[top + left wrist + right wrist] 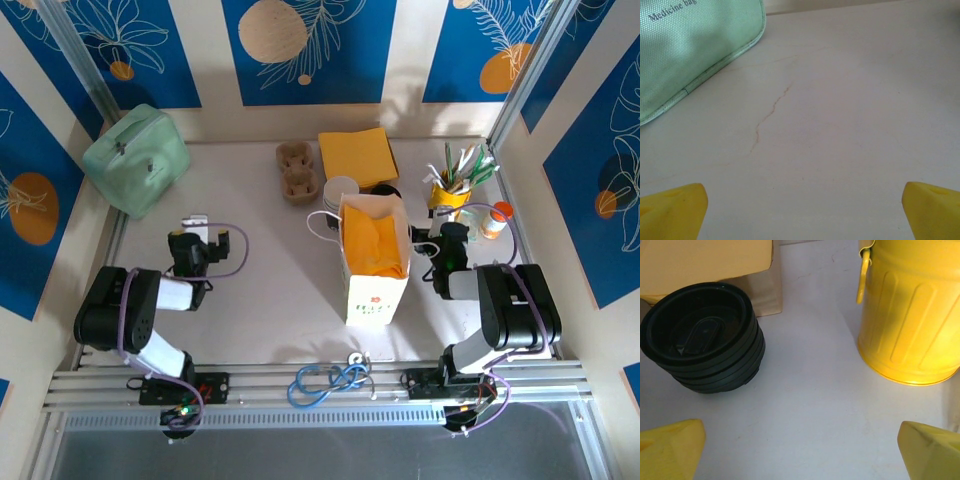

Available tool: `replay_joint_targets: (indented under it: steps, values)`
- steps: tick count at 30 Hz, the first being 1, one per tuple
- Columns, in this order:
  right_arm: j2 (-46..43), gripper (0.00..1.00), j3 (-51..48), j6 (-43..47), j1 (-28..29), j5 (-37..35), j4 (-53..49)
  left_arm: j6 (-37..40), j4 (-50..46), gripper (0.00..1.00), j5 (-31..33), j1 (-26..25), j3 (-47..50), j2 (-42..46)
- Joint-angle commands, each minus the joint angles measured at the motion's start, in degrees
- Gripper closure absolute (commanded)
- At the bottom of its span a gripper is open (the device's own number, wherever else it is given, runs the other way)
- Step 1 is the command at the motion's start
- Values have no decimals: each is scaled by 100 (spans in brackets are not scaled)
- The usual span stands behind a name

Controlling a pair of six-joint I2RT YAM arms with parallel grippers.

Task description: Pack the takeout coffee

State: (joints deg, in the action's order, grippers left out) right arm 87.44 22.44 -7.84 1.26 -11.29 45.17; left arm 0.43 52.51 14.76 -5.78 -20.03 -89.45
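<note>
A white paper bag (375,270) lined with yellow tissue stands upright mid-table. Behind it are a white cup stack (338,188), a cardboard cup carrier (298,170) and yellow napkins (357,157). My right gripper (440,238) sits right of the bag, open and holding nothing. In the right wrist view its yellow fingertips (672,447) frame bare table, with my right gripper (800,455) short of a stack of black lids (702,337). My left gripper (200,238) rests left of the bag; in the left wrist view my left gripper (802,215) is open over bare table.
A green medicine bag (137,158) lies at the far left, its corner (690,50) ahead of the left fingers. A yellow bin (912,310) of utensils (462,168) stands far right beside a small orange-capped bottle (493,220). A blue cable (330,380) lies on the near rail.
</note>
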Motion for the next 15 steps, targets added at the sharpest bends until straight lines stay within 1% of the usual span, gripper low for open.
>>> replay_joint_targets:
  steps: [1,12,15]
  values:
    - [-36,1,82,112,-35,100,202,42,403,1,-114,51,-26,-37]
    - [-22,1,88,106,-42,122,202,54,444,1,-132,43,-10,-37]
    - [-51,1,33,66,-42,26,279,54,443,1,-134,46,-10,-37]
